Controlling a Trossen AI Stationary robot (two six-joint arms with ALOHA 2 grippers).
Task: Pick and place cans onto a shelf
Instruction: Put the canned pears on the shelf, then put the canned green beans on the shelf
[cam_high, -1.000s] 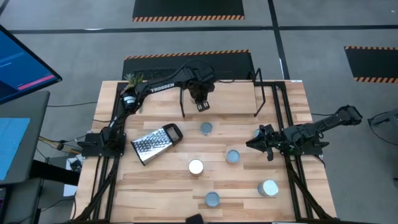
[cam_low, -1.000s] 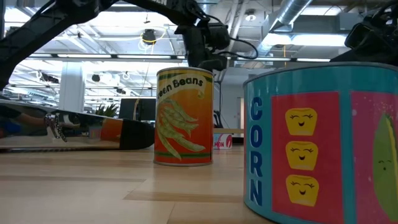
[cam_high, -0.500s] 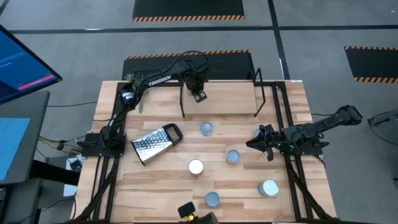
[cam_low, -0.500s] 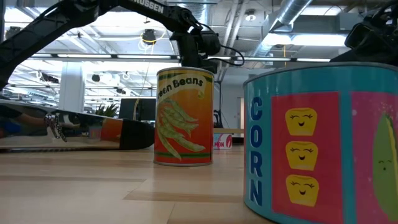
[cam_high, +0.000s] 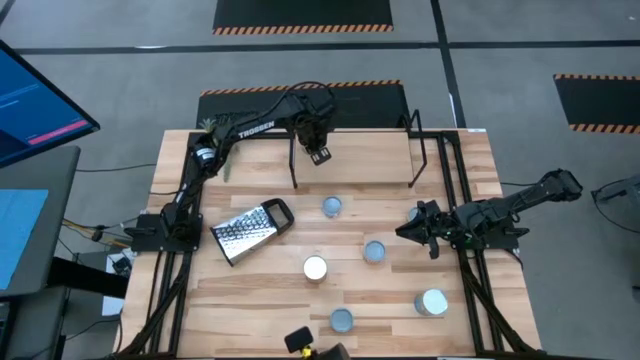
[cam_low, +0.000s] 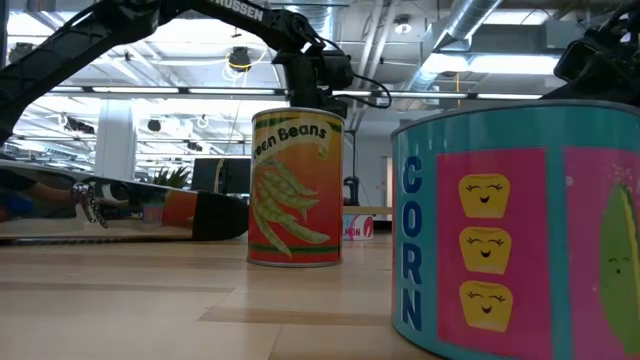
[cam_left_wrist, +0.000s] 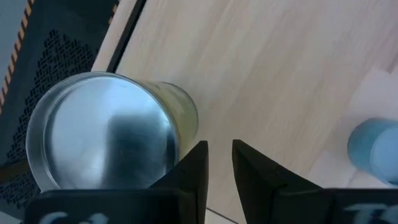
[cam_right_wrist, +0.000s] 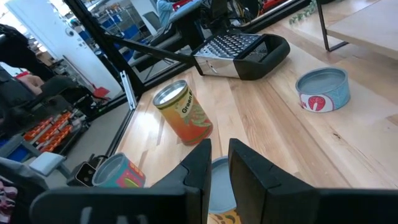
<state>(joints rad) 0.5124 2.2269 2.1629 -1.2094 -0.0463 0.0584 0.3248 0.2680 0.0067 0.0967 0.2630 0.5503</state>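
My left gripper (cam_high: 319, 154) is slightly open over the shelf (cam_high: 370, 150), a light-wood board on black wire legs at the table's far side. In the left wrist view, a can with a silvery top and yellow side (cam_left_wrist: 102, 134) stands upright on the shelf, right beside one finger (cam_left_wrist: 198, 163). Several cans stand on the table: (cam_high: 331, 207), (cam_high: 374, 251), (cam_high: 315, 268), (cam_high: 341, 320), (cam_high: 432, 302). The low view shows the green-beans can (cam_low: 295, 188) and the corn can (cam_low: 520, 230). My right gripper (cam_high: 404, 232) is slightly open and empty at the table's right. My left gripper has the outer side of one finger (cam_left_wrist: 193, 168) close against the yellow side (cam_left_wrist: 184, 118) of the can on the shelf. I cannot tell whether they touch. Nothing is between the fingers.
A metal grater with a black handle (cam_high: 250, 230) lies at the table's left. The shelf's black legs (cam_high: 294, 170) stand on the table. A dark and yellow object (cam_high: 305, 342) shows at the near edge. Bare wood lies at the near left.
My left gripper has moved toward the table's far edge and slightly left, over the shelf, then stopped. A dark and yellow object has come in at the near edge.
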